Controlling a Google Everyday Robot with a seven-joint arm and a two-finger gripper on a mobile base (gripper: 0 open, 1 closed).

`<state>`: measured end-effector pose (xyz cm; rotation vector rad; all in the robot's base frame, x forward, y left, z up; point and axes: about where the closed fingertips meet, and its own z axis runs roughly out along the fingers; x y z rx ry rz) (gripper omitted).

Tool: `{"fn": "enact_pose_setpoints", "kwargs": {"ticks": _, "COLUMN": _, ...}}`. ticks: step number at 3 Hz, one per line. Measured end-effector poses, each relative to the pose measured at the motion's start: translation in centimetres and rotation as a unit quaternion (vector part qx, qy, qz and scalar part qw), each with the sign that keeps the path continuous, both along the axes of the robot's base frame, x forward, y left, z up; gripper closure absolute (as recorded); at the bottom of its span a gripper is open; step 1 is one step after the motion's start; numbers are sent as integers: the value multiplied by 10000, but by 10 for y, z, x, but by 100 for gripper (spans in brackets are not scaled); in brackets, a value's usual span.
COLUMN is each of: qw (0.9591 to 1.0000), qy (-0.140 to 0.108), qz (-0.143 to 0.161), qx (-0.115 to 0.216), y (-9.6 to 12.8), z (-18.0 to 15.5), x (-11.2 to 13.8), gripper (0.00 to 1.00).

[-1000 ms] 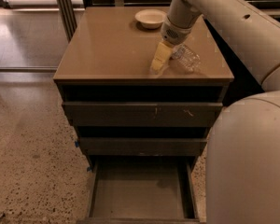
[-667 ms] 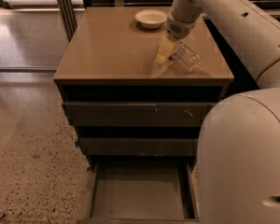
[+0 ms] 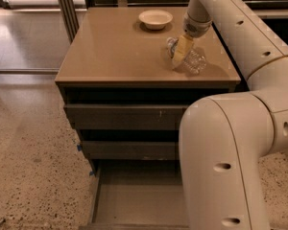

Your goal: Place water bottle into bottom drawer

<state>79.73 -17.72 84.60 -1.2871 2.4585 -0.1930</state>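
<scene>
The water bottle (image 3: pixel 196 60) lies on its side on the brown cabinet top (image 3: pixel 115 51), near the right front, its cap end (image 3: pixel 170 43) pointing toward the back left. My gripper (image 3: pixel 181 56) is down over the bottle's middle, with its yellowish part in front of the bottle and touching or nearly touching it. The bottle rests on the top and is not lifted. The bottom drawer (image 3: pixel 134 202) is pulled out at floor level, showing a plain grey floor. My arm's big white link (image 3: pixel 221 166) hides its right part.
A cream shallow bowl (image 3: pixel 155 18) stands at the back of the cabinet top, behind the bottle. Two upper drawers (image 3: pixel 125 116) are shut. Speckled floor (image 3: pixel 33 176) lies to the left. A metal post (image 3: pixel 66 8) stands at the back left.
My gripper has shifted right, closer over the bottle's middle. The bottle and bowl have not moved. My arm's lower link now fills more of the lower right.
</scene>
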Motion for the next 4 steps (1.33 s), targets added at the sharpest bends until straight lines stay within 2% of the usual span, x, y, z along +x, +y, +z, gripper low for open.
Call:
{"fn": "enact_pose_setpoints", "kwargs": {"ticks": 1, "qw": 9998, "qy": 55, "qz": 130, "qx": 108, "y": 7, "z": -3, "x": -1, "gripper": 27}}
{"fn": "enact_pose_setpoints", "kwargs": {"ticks": 4, "qw": 9998, "qy": 55, "qz": 130, "qx": 108, "y": 7, "z": -3, "x": -1, "gripper": 97}}
